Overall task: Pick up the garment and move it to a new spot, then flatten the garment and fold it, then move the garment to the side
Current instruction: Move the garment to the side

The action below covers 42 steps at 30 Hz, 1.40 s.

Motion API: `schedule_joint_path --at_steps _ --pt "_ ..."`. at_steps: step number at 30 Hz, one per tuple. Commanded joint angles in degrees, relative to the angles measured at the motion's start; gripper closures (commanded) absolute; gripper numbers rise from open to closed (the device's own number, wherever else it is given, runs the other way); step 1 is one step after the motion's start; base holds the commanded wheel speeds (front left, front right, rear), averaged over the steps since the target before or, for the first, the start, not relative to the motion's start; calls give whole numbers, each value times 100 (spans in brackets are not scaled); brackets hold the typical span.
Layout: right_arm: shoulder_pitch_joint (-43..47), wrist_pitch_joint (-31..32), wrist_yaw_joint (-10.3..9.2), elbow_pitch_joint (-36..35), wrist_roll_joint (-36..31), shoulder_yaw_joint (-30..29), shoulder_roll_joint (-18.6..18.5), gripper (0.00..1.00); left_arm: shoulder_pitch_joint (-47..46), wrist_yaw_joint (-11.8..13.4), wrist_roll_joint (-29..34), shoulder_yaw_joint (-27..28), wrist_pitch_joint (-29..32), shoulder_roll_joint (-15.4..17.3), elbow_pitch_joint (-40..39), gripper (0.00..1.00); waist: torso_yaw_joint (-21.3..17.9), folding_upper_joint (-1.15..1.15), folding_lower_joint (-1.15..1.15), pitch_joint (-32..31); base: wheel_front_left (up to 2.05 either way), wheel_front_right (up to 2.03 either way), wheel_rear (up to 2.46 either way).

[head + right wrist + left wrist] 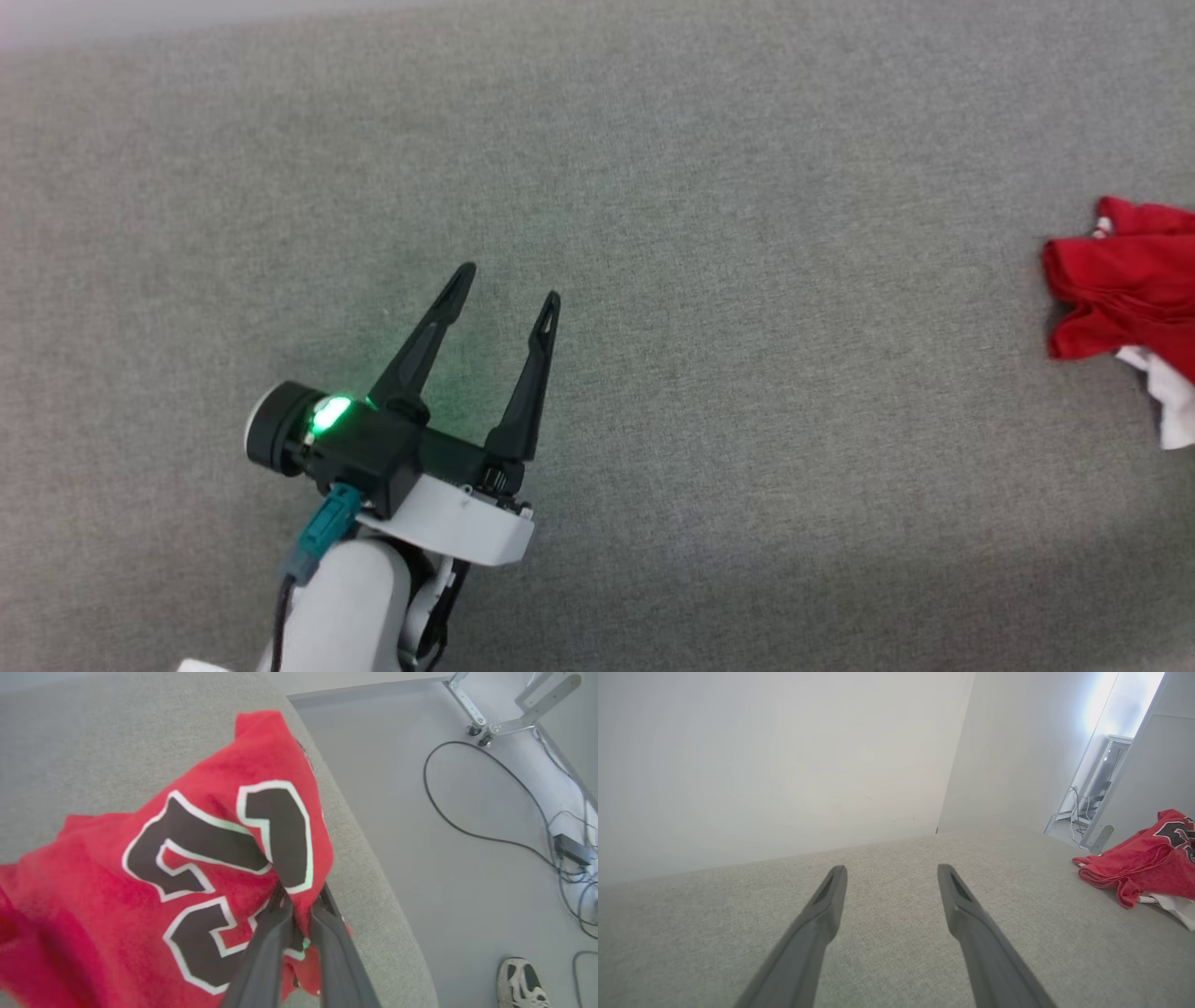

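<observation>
Starting with the head view, the left claw (pixel 509 285) is seen over the grey surface (pixel 709 168). It is released, its two dark fingers spread and grey fabric showing through the gap. A green light (pixel 329 412) is lit at its base. The garment (pixel 1125 289) is found well apart from this claw, far off to its right at the edge of the view. It is bunched into a red heap, with a white part (pixel 1172 397) on the near side.

In the left wrist view, the left claw (pixel 892 870) is again shown released, with the grey surface (pixel 887 933) beneath it and a pale wall (pixel 775 765) beyond the fingertips. The garment (pixel 1134 863) is seen to the right of the fingers, well apart from them and crumpled on the surface. Part of a black number can be made out at its top.

In the right wrist view, the right claw (pixel 301 900) is clenched on the garment (pixel 84 914). A fold of red cloth is pinched between the nearly closed fingers, at the edge of the black, white-outlined number (pixel 201 849). Most of the cloth is spread to the left of the claw and beyond it. The pinched fold is lifted off the grey surface (pixel 93 742). To the right of the claw, a pale floor (pixel 397 788), a dark cable (pixel 467 833) and a person's shoe (pixel 518 982) are seen.
</observation>
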Motion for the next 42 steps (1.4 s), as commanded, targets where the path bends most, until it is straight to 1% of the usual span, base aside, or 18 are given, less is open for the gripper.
schedule_joint_path --at_steps 1,2,3,6,9,14,17,18,19,20,21,27,32,35,42 --pt "-147 -132 -7 152 -122 22 7 100 -95 -36 29 -18 24 28 -36 0 6 0 0 86 0 0 0" --pt "-346 -345 -7 476 -273 63 35 100 -160 -37 41 -55 44 60 -92 0 19 0 0 173 0 0 0" --pt "-346 -345 -7 476 -273 63 35 100 -160 -37 41 -55 44 60 -92 0 19 0 0 173 0 0 0" --pt "-656 -652 -7 972 -520 120 96 100 -249 -27 49 -87 75 105 -181 0 36 0 0 285 0 0 0" --pt "-927 -832 -7 1413 -750 212 199 100 -334 -27 58 -117 119 139 -249 0 62 0 0 386 0 0 0" --pt "-1259 -1140 -7 1922 -833 288 374 100 -431 -18 68 -140 155 185 -289 0 107 0 0 495 0 0 0" --pt "-1382 -1289 -7 2099 -846 356 452 100 -432 21 61 -131 165 202 -281 0 122 0 0 510 0 0 0" --pt "-1416 -1345 -7 2156 -819 359 463 84 -426 37 49 -120 164 204 -274 0 127 0 0 501 0 0 0" --pt "-1428 -1394 -7 2194 -796 370 467 62 -411 60 34 -109 159 210 -260 0 131 0 0 478 0 0 0" --pt "-1430 -1443 -7 2219 -785 395 462 33 -388 67 19 -96 151 210 -244 0 136 0 0 446 0 0 0" --pt "-1425 -1488 -7 2226 -777 431 448 0 -361 76 1 -89 139 211 -227 0 143 0 0 401 0 0 0" --pt "-1252 -1654 -7 2073 -680 691 250 0 -175 167 -104 18 38 200 -148 0 191 0 0 18 0 0 0" --pt "-1062 -1690 -7 1747 -610 961 107 0 34 202 -252 113 -12 154 -37 0 272 0 0 -394 0 0 0" --pt "-942 -1717 -7 1487 -507 1129 123 0 162 211 -336 183 -38 166 60 0 346 0 0 -642 0 0 0" --pt "-581 -1790 -7 731 -294 1588 434 0 462 237 -525 440 -54 263 382 0 546 0 0 -1149 0 0 0"
